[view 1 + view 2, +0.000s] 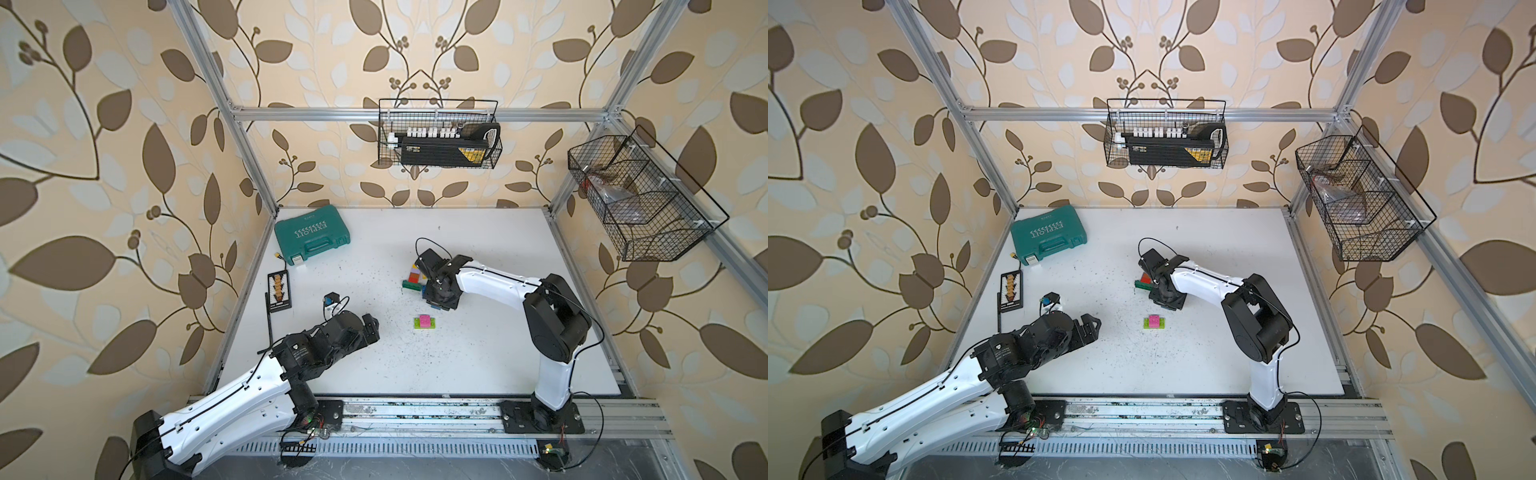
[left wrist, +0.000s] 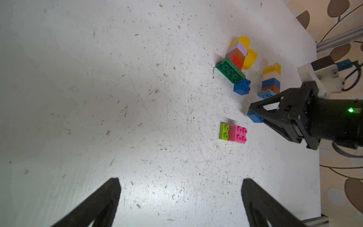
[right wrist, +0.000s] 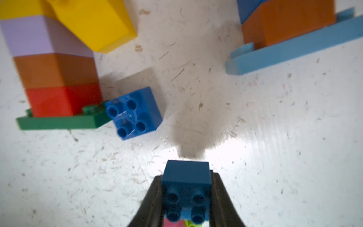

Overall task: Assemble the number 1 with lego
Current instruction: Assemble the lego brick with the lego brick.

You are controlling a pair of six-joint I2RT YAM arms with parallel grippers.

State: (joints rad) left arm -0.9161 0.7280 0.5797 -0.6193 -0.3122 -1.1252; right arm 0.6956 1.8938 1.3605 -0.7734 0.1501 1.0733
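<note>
My right arm reaches forward, wrist tipped down, right gripper pinching a blue brick near the blue-plate stack. My left arm lies low, left gripper spread over the tabletop.

The teal tool case at the table's far left bears the white word "EXPLOIT", seen upside down, beside a row of chevrons. Small print on the black card nearby looks too fine to read.

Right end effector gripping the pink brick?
No, the right end effector is shut on a dark blue square studded plastic brick; the pink square studded plastic brick lies apart, unheld.
</note>
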